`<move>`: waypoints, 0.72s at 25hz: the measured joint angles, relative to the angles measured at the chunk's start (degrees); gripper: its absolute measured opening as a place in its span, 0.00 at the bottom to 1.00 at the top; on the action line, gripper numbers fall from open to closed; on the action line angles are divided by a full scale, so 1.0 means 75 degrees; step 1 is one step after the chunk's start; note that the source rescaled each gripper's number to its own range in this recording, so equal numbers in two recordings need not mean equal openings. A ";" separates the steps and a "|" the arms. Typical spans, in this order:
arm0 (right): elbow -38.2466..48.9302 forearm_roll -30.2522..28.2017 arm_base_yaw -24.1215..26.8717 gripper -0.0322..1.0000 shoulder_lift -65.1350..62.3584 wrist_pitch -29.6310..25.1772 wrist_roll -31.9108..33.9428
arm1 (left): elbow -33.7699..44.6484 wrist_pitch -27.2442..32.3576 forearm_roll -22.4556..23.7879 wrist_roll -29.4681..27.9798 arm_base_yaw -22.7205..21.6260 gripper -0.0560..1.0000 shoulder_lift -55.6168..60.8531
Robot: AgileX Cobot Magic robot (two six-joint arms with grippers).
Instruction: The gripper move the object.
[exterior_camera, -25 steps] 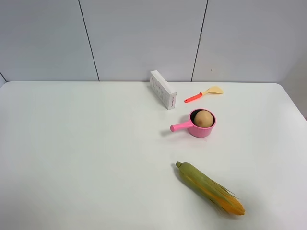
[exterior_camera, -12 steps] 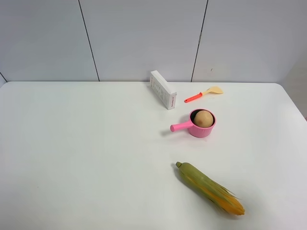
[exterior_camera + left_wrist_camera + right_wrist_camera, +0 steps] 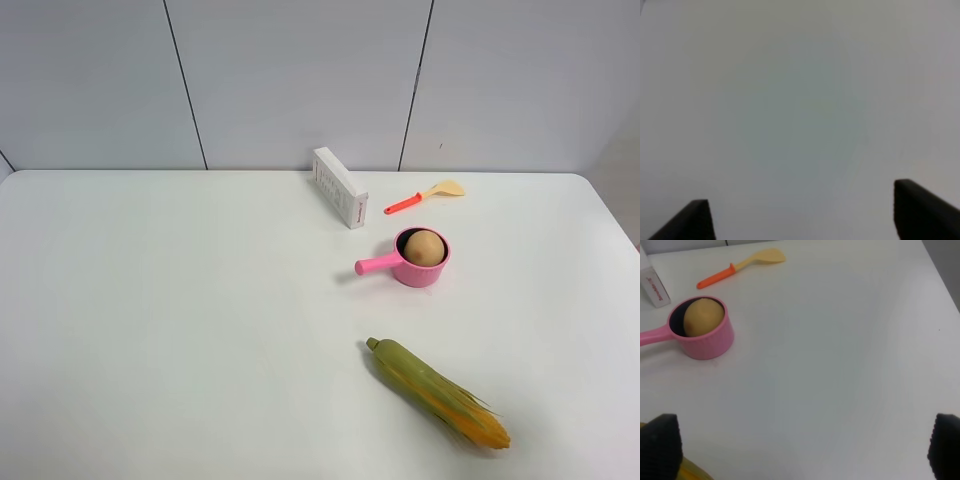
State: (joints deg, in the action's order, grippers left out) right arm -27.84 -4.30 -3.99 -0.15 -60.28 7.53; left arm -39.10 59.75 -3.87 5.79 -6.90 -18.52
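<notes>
The object, a tan egg-shaped item (image 3: 424, 247), lies inside a pink pot (image 3: 436, 272) right of the table's middle. It also shows in the right wrist view (image 3: 702, 316), inside the pot (image 3: 715, 347). My right gripper (image 3: 802, 447) is open and empty, its black fingertips (image 3: 660, 445) wide apart, well short of the pot. My left gripper (image 3: 805, 215) is open and empty over bare white table, with nothing between its fingertips (image 3: 920, 210). Neither arm shows in the exterior high view.
A green-yellow corn cob (image 3: 437, 392) lies near the front of the table; its edge shows in the right wrist view (image 3: 690, 472). A white box (image 3: 340, 187) and an orange-handled spatula (image 3: 425, 196) lie behind the pot near the wall.
</notes>
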 joint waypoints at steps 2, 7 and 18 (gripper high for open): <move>0.0000 0.0000 0.0000 1.00 0.0000 0.0000 0.0000 | 0.0000 0.0085 0.0000 0.0000 0.0000 0.80 0.0248; 0.0000 0.0000 0.0000 1.00 0.0000 0.0000 0.0000 | 0.0011 0.0412 0.0026 -0.0066 0.0000 0.98 0.0630; 0.0000 0.0000 0.0000 1.00 0.0000 0.0000 0.0000 | 0.1258 0.0217 0.0027 -0.0096 0.0000 1.00 0.1868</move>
State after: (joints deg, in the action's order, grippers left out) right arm -27.84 -4.30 -3.99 -0.15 -60.28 7.53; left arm -29.66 61.37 -3.66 5.07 -6.90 -4.51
